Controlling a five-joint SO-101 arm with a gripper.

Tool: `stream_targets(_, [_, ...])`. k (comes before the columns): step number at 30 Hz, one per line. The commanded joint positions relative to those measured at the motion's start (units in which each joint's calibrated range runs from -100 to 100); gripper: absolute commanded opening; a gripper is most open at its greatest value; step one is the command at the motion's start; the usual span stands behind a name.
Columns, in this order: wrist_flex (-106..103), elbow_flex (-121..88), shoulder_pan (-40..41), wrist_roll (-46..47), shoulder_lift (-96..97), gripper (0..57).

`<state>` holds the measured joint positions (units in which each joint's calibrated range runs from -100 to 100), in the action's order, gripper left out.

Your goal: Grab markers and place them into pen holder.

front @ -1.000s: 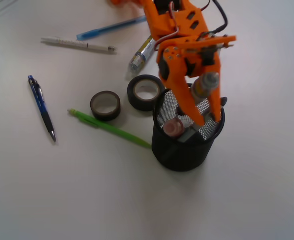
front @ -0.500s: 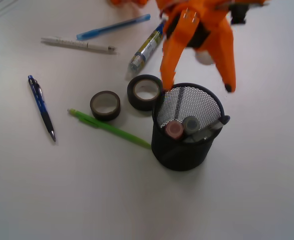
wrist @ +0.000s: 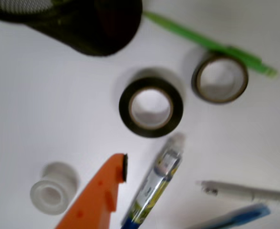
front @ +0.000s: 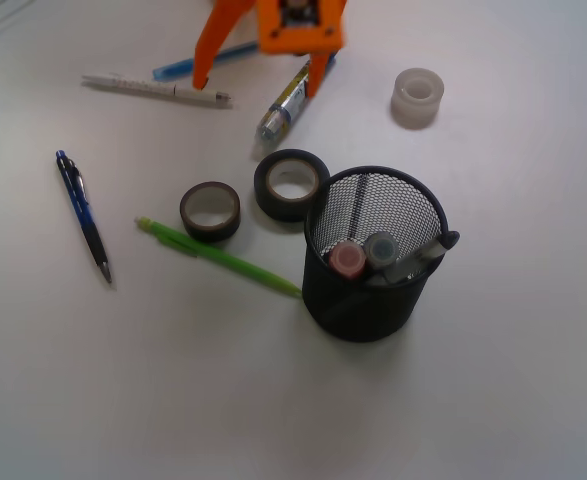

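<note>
The black mesh pen holder (front: 373, 300) stands upright at centre right. Inside it I see a pink-ended marker (front: 348, 258), a grey-ended marker (front: 380, 246) and a dark marker (front: 420, 260) leaning over the right rim. A blue-capped marker (front: 285, 106) with a silver and yellow label lies on the table behind the holder. My orange gripper (front: 260, 78) hangs open above the marker's far end, holding nothing. In the wrist view one orange finger (wrist: 100, 200) shows just left of the same marker (wrist: 154, 188), apart from it. The holder (wrist: 82, 26) fills the top left corner.
A black tape roll (front: 291, 184) and a brown tape roll (front: 210, 210) sit left of the holder, with a green pencil (front: 218, 257) in front of them. A white pen (front: 153, 89), light blue pen (front: 178, 68), dark blue pen (front: 83, 215) and white tape roll (front: 416, 97) lie around.
The gripper let a grey-ended marker drop into the holder, then rose and drew back to the far side, over the lying marker. The white tape roll is now uncovered.
</note>
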<state>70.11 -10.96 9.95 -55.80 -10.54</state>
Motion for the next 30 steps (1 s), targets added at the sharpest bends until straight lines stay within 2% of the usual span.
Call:
stream_targets(1, [3.03,-8.06,2.57,-7.03,-7.27,38.3])
stream_targets(7, [-0.47,-25.72,5.56,-11.62,-13.9,38.3])
stream_targets(17, [-37.12,-56.52,6.53,-13.14,-17.38,38.3])
stream_targets(28, [-41.06,-64.31,6.16,-13.53,-17.13,38.0])
stream_targets(30, [-41.24,-65.31,6.16,-13.58,-17.13,34.9])
